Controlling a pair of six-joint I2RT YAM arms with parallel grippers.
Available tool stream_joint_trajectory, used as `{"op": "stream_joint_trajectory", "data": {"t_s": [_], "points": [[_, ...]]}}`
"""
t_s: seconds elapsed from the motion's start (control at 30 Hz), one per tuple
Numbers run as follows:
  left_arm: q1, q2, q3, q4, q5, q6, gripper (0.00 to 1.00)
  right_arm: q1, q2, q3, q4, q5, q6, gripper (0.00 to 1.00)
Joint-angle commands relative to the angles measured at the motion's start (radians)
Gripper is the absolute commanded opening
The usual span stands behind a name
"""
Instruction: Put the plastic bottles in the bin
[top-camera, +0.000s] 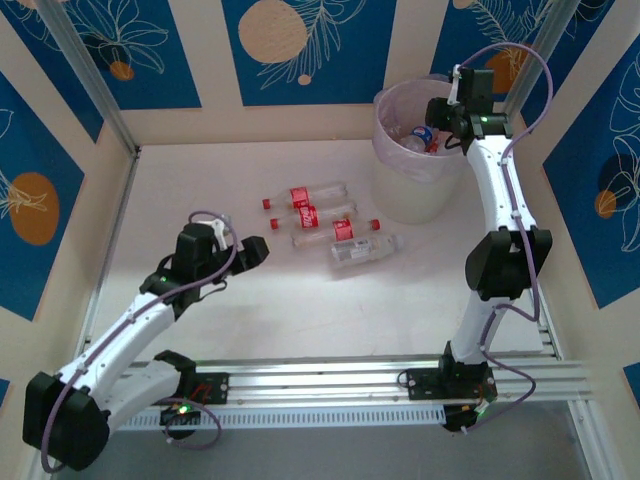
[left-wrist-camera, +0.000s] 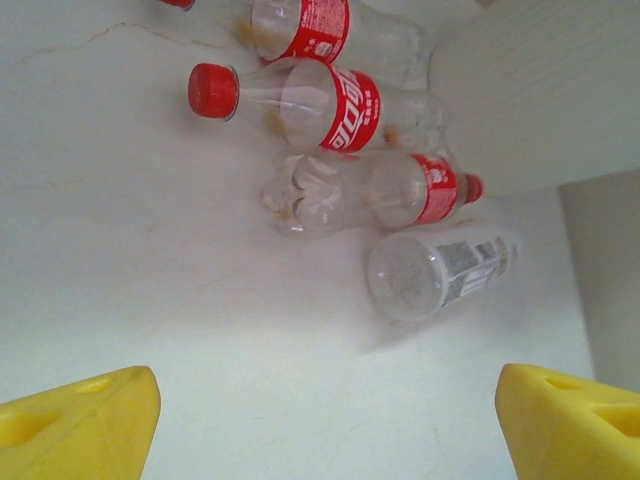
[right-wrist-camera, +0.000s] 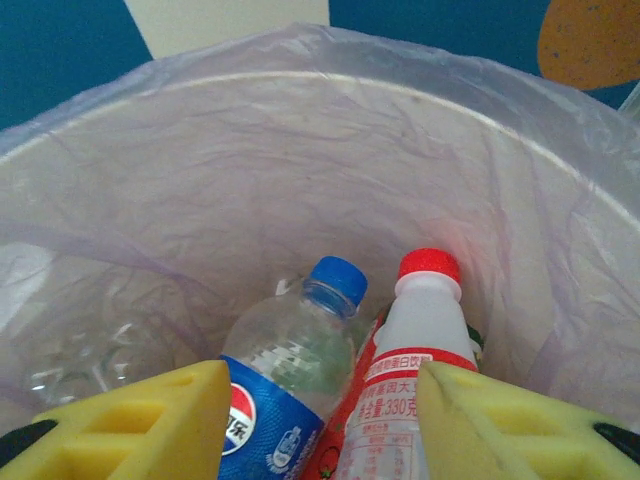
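The round translucent whitish bin, lined with a pale lilac bag, is seen at the far right of the white surface. The right hand is held over its mouth. Its yellow fingers are set partly apart, and whether anything is pressed between them cannot be told. Below them a clear blue-labelled bottle and a white red-capped bottle are lodged in the bin. Three clear red-labelled bottles and one clear white-labelled bottle are laid side by side mid-surface, beside the bin. The left hand is pointed at them, near but not touching — its fingers spread wide.
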Motion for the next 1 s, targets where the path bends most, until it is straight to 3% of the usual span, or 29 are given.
{"op": "stream_joint_trajectory", "data": {"t_s": [0.0, 0.2, 0.47, 0.73, 0.97], "points": [[-0.055, 0.069, 0.107, -0.097, -0.03, 0.165, 0.86, 0.012, -0.098, 0.05, -0.06, -0.065, 0.009, 0.57], [-0.162, 0.246, 0.264, -0.121, -0.065, 0.346, 0.85, 0.027, -0.272, -0.085, -0.115, -0.175, 0.063, 0.7], [-0.248, 0.428, 0.423, -0.093, 0.019, 0.485, 0.8, 0.093, -0.58, -0.388, -0.138, -0.238, 0.151, 0.78], [-0.334, 0.646, 0.588, -0.101, 0.067, 0.64, 0.8, 0.07, -0.84, -0.666, -0.253, -0.268, 0.269, 0.88], [-0.403, 0.835, 0.733, -0.127, 0.014, 0.712, 0.79, 0.014, -0.996, -0.824, -0.31, -0.31, 0.316, 0.91]]}}
